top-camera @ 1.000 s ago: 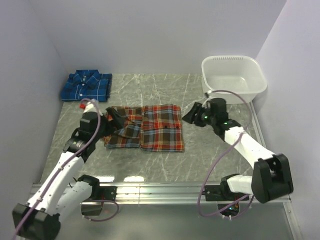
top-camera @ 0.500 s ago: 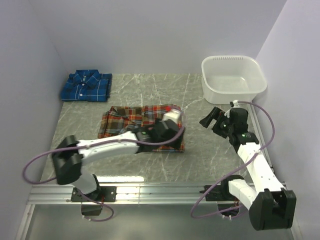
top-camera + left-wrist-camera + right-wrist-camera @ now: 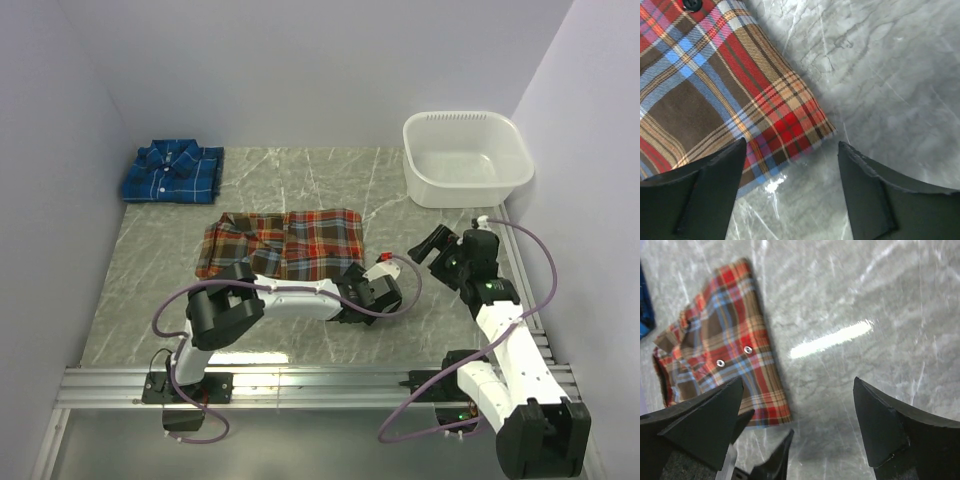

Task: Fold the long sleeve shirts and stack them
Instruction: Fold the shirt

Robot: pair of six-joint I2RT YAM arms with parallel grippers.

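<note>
Left gripper (image 3: 360, 297) hovers wide open over the red-orange shirt's (image 3: 290, 245) near right corner, likely to pinch it for a fold. The blue shirt (image 3: 172, 172) lies folded beyond it. The left wrist view shows nothing gripped. The right gripper (image 3: 798, 385) gapes empty to that shirt's right.

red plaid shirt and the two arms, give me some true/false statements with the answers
1. The red-orange plaid shirt lies spread on the table. True.
2. The blue plaid shirt is inside the white tub. False: it lies folded at the table's far left corner, well apart from the tub.
3. The left gripper has its jaws open over the red-orange shirt's near right corner. True.
4. The right gripper is clamped on a sleeve. False: its jaws are open and empty, above bare table to the right of the shirt.
5. The two shirts are stacked. False: they lie apart.
</note>
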